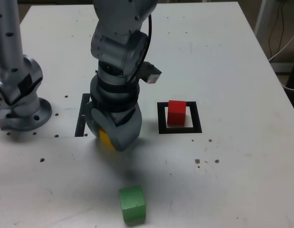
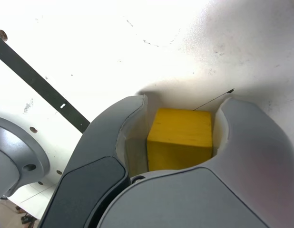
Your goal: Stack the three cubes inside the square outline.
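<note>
Three cubes, catalogued for you. Item one: red cube (image 1: 176, 113), inside the square outline (image 1: 196, 118), right of centre in the exterior view, presumably your stack's base. Item two: yellow cube (image 2: 180, 140), centre of the wrist view, clamped between the fingers of your claw (image 2: 183, 116), apparently for carrying to the red. Item three: green cube (image 1: 132, 204), bottom centre, free for a later layer. Surface: white tabletop (image 1: 242, 156), chipped and spotted. Room: pale cables (image 1: 285, 52), upper right.
</note>
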